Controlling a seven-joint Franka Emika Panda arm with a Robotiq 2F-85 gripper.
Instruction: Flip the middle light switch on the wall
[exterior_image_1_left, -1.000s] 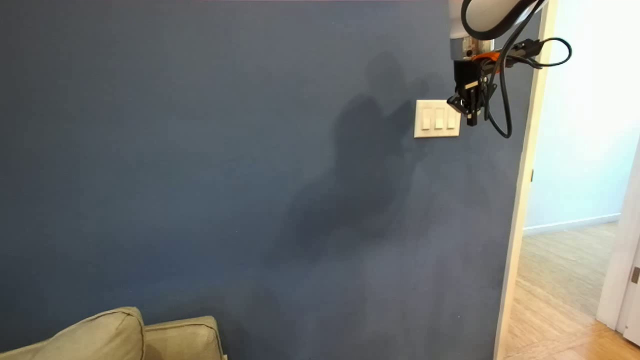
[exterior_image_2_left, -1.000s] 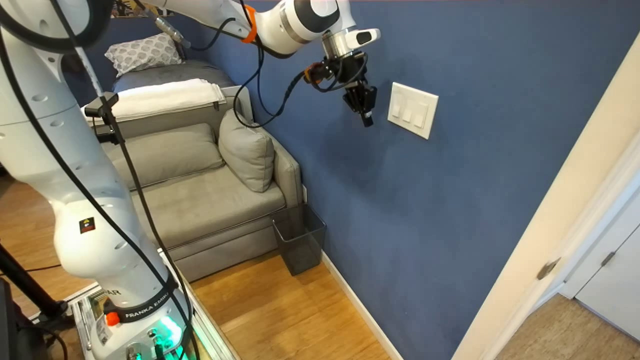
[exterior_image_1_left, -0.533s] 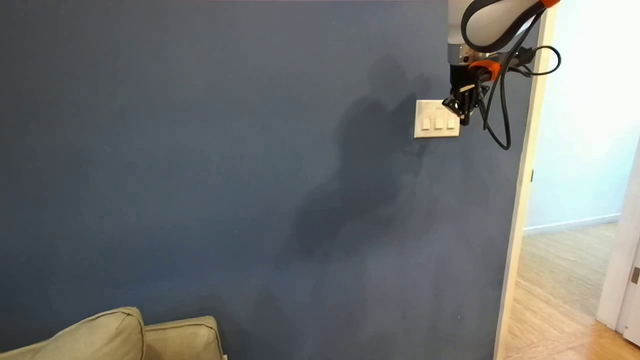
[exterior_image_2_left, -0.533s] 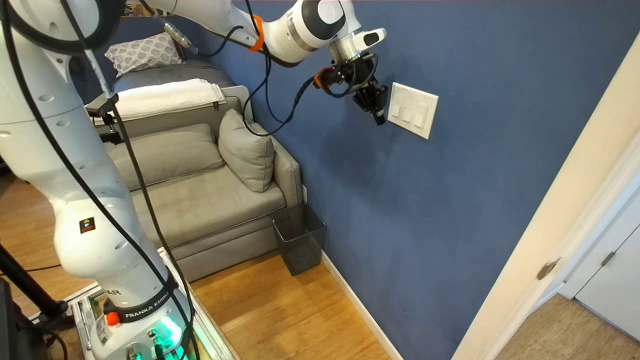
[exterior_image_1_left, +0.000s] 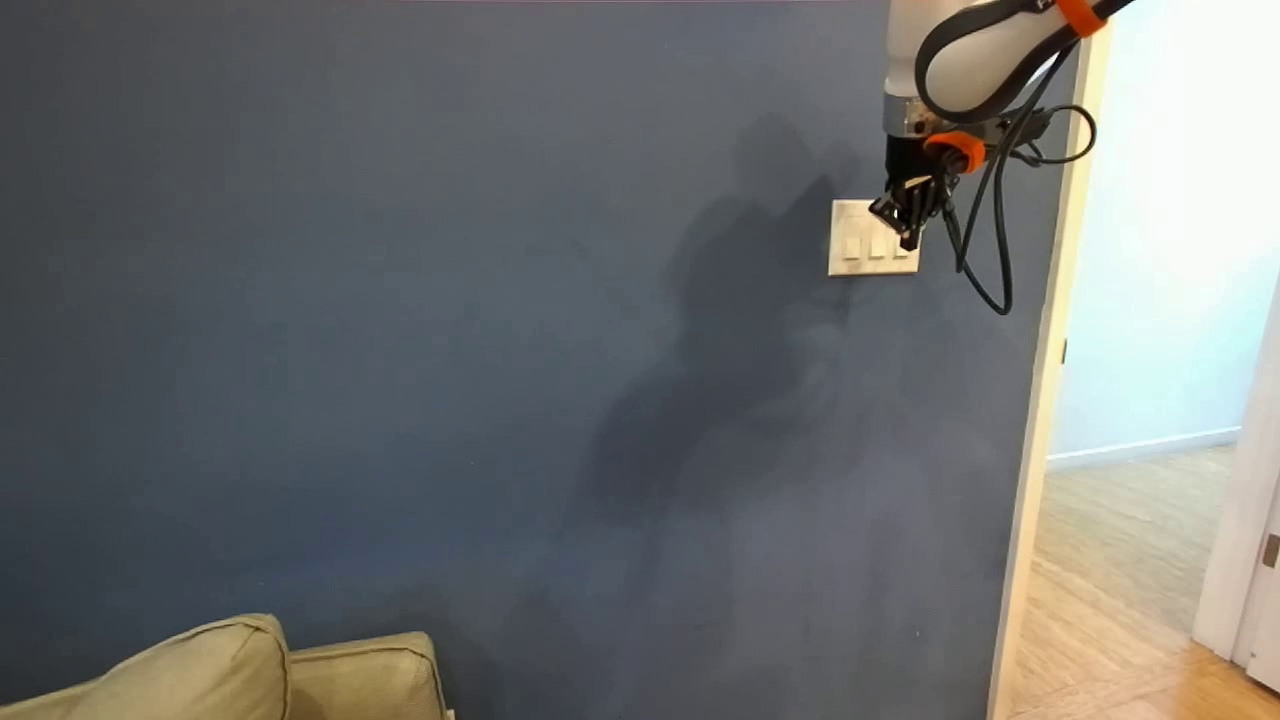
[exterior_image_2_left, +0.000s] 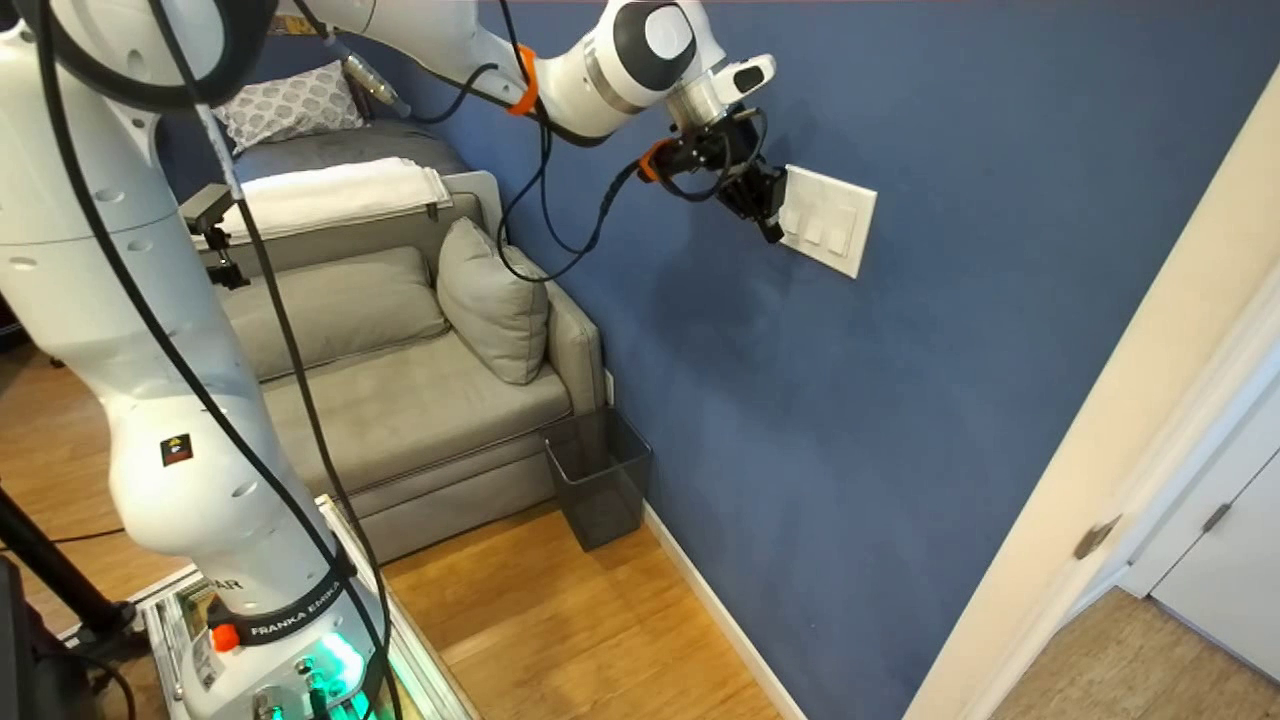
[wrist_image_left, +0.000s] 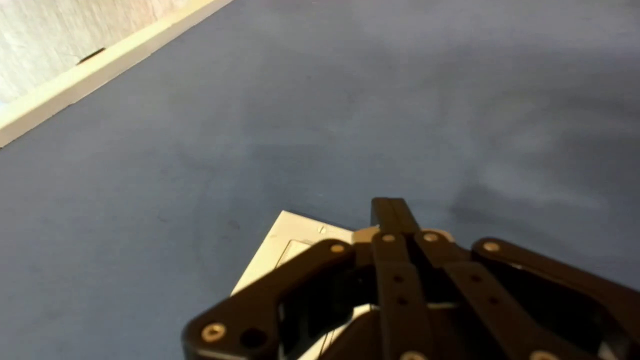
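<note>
The cream switch plate (exterior_image_1_left: 840, 268) is on the dark slate-blue wall (exterior_image_1_left: 450, 350) and shows in both exterior views (exterior_image_2_left: 858, 205). Its middle light switch (exterior_image_1_left: 877, 246) is partly visible beside my gripper (exterior_image_1_left: 908, 244) in this view, and it shows whole in an exterior view (exterior_image_2_left: 814, 230). In that view my gripper (exterior_image_2_left: 774, 236) points down at the plate's near edge. Whether it touches the plate cannot be told. In the wrist view my gripper's (wrist_image_left: 390, 201) fingertips are pressed together with nothing between them. They and the linkage cover much of the plate (wrist_image_left: 295, 227), and the middle switch is hidden there.
A white door frame (exterior_image_2_left: 1110, 450) borders the wall beyond the plate. A grey sofa (exterior_image_2_left: 430, 410) with cushions and a dark mesh bin (exterior_image_2_left: 600, 490) stand below along the wall. Black cables (exterior_image_1_left: 1000, 250) hang in loops from the arm.
My gripper has moved across and in toward the switch plate, now overlapping it in both exterior views. The arm and its cables have shifted with it. The plate has not moved.
</note>
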